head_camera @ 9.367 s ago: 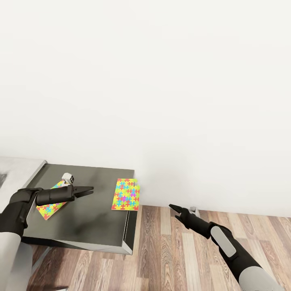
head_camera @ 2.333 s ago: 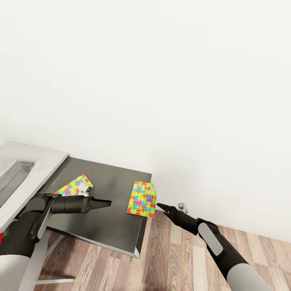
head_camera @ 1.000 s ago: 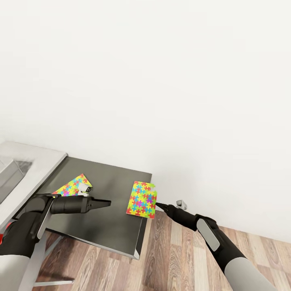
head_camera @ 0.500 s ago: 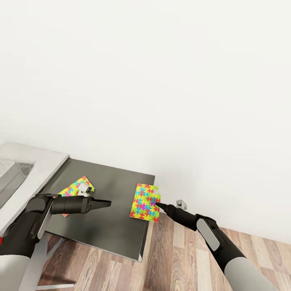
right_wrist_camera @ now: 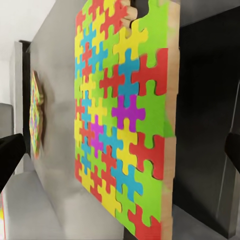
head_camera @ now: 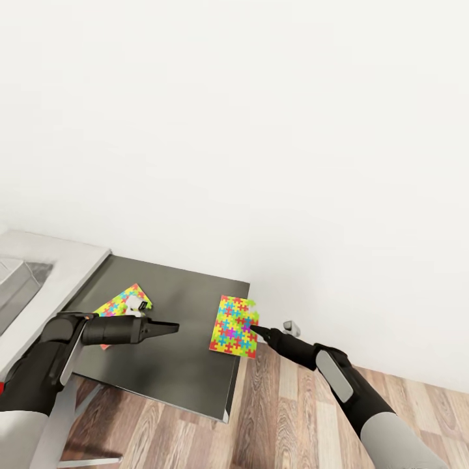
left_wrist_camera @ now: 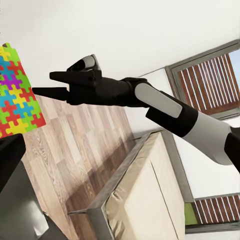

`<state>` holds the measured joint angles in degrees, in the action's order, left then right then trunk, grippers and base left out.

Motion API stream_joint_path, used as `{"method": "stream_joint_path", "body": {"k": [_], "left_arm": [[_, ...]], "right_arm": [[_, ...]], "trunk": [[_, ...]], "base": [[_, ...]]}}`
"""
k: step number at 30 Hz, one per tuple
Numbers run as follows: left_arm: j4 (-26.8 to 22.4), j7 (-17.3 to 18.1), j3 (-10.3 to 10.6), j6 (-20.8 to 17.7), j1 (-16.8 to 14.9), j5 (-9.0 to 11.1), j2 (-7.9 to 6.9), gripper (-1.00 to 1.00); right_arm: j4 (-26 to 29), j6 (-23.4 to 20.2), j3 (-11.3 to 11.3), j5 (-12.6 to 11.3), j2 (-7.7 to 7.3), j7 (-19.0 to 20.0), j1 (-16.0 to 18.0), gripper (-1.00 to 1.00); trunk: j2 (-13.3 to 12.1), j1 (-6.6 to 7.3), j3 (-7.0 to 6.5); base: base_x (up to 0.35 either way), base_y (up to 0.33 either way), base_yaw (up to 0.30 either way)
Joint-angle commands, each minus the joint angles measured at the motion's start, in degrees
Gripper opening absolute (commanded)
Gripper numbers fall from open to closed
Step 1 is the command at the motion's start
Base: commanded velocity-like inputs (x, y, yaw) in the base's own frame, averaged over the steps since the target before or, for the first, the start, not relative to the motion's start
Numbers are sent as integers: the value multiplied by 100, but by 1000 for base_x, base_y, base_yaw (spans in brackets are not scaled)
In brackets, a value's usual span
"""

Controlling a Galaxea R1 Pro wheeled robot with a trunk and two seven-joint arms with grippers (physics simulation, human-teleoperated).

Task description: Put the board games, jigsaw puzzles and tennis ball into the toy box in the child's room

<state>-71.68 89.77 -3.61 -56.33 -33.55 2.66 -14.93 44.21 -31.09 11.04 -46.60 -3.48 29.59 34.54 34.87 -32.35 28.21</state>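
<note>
The right end effector (head_camera: pixel 254 330), jaws parted and empty, sits at the edge of the puzzle (head_camera: pixel 234 326) overhanging the dark surface (head_camera: pixel 176 365); it should straddle that free edge squarely before closing, lest the board slide.

We count two flat jigsaw puzzles of bright interlocking pieces, one at lower centre (head_camera: pixel 235 327), one at lower left (head_camera: pixel 122 301), and two black arms.
</note>
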Motion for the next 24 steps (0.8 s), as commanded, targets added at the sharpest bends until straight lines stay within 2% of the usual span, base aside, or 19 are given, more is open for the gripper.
{"method": "stream_joint_path", "body": {"k": [1, 12, 21, 24], "left_arm": [[0, 23, 4, -61, -3, -2, -2, 100], [1, 23, 4, -70, -3, -2, -2, 100], [-1, 23, 3, -71, -3, -4, -2, 100], [2, 23, 6, -71, -3, -3, -2, 100]], "right_arm": [[-8, -39, 19, -38, -5, -5, 25, 100], [-87, -87, 29, -42, -29, -6, 69, 100], [-91, -215, 29, -42, -38, -42, 79, 100], [-92, -240, 29, -42, -37, -47, 79, 100]], "trunk": [[48, -24, 25], [489, -266, 222], [489, -266, 222], [610, -331, 276]], "base": [[0, 0, 0], [0, 0, 0], [0, 0, 0], [0, 0, 0]]}}
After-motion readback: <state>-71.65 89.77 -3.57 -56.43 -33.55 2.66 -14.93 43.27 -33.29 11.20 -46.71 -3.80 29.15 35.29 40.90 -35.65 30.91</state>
